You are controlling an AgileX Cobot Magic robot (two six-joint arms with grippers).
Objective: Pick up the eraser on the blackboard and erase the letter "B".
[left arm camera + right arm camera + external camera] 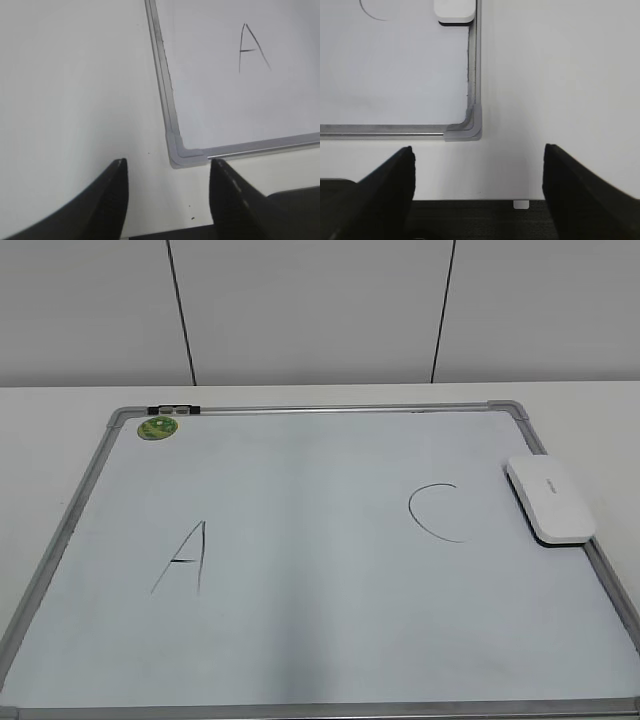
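— Nearest us, what do we see?
— Our left claw (167, 192) and right claw (478, 175), both released, hovering over the white worktop (560, 75) off the board's near corners.
— And the white rounded plastic eraser (549, 500)?
— We see it on the silver-framed white blackboard's (300, 490) right edge, beside the thin "C" (436, 512); between "A" (183, 558) and "C" we find no bold "B".

The blackboard (330, 620) is showing a smooth white surface with a faint sheen, framed in brushed silver metal with grey, seemingly plastic corner pieces. The eraser (549, 498) is presenting a smooth white plastic shell over a dark base, possibly felt. The tabletop (75, 90) is appearing matt white. Both end effectors, left (167, 192) and right (477, 175), are appearing matt black.
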